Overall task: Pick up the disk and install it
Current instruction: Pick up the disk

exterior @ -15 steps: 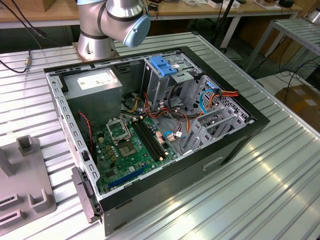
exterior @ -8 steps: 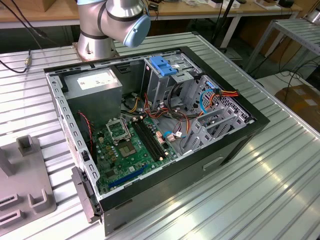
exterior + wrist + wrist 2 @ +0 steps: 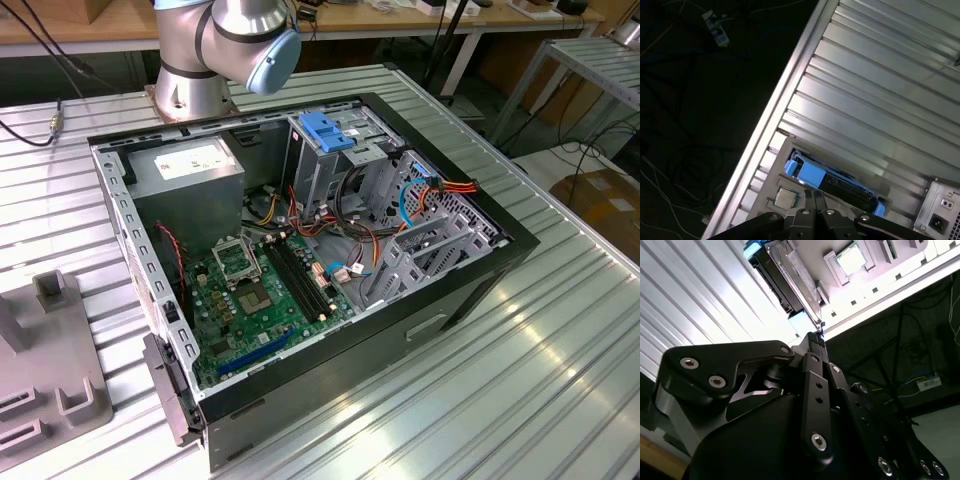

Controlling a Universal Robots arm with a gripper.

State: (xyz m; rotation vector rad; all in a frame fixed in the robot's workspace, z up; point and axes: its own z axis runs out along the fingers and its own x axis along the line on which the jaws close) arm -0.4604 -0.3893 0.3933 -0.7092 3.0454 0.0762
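Both fingers (image 3: 812,347) of the end effector (image 3: 816,335) look pinched together near the disk (image 3: 785,277), parked on edge in its grey holder (image 3: 837,287), probably for easy grabbing

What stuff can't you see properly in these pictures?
- The disk: second wrist view, seen nearly edge-on, so its label cannot be made out.
- Whether the claw touches the disk: first wrist view, the claw's own body covers that spot.
- The robot arm: exterior view, cut off by the top edge.
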